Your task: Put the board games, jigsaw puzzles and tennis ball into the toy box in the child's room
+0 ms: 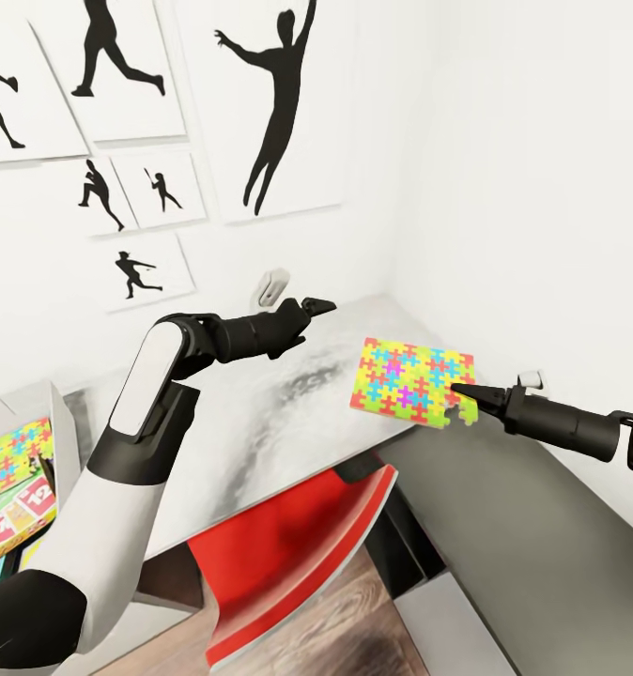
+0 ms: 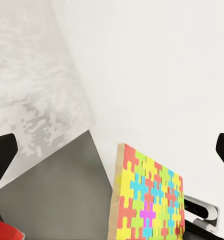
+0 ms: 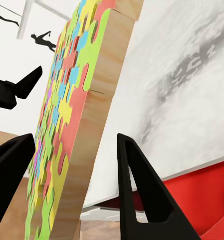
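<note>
I see the thin square jigsaw puzzle of yellow, pink, green and blue pieces (image 1: pixel 412 381) tilted steeply up near the right end of the long pale grey desk (image 1: pixel 260 422). My right end effector (image 1: pixel 465 392) has its black fingers (image 3: pixel 141 190) spread on both sides of the puzzle's wooden edge. My left end effector (image 1: pixel 318 305) hangs above the desk, fingers wide apart. A red chair (image 1: pixel 298 554) stands under the desk.
</note>
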Controlling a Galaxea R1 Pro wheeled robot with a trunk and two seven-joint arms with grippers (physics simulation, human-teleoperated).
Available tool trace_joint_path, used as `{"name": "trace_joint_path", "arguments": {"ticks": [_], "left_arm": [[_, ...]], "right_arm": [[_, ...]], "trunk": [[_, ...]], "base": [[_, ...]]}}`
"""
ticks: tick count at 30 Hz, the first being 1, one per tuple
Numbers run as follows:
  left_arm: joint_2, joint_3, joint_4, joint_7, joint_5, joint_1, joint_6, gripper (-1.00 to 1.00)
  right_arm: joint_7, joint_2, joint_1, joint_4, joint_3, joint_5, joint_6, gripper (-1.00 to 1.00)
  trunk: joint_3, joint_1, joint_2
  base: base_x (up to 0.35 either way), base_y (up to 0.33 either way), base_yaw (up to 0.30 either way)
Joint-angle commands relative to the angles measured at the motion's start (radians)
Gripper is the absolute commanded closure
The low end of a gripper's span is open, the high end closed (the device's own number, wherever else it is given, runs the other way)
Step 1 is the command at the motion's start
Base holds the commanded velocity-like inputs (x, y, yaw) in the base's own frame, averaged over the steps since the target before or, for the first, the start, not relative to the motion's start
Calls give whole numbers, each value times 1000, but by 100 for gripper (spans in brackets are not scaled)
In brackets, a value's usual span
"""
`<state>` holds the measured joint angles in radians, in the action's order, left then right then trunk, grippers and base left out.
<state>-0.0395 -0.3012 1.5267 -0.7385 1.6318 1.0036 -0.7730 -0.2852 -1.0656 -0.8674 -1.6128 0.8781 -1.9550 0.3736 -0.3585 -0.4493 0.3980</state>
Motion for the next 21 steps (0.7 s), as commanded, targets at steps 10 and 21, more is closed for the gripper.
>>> {"name": "trace_joint_path", "arguments": {"ticks": [10,21], "left_arm": [[-1,1,-9,-10,10,1,0,-100],[-2,1,-17,-10,10,1,0,-100]], "right_arm": [[-3,1,-4,1,5,-8,1,100],[-3,3,-4,1,5,-8,1,100]], "trunk": [[15,-1,2],[33,-1,2]], "base": [[0,0,0],[0,0,0]]}}
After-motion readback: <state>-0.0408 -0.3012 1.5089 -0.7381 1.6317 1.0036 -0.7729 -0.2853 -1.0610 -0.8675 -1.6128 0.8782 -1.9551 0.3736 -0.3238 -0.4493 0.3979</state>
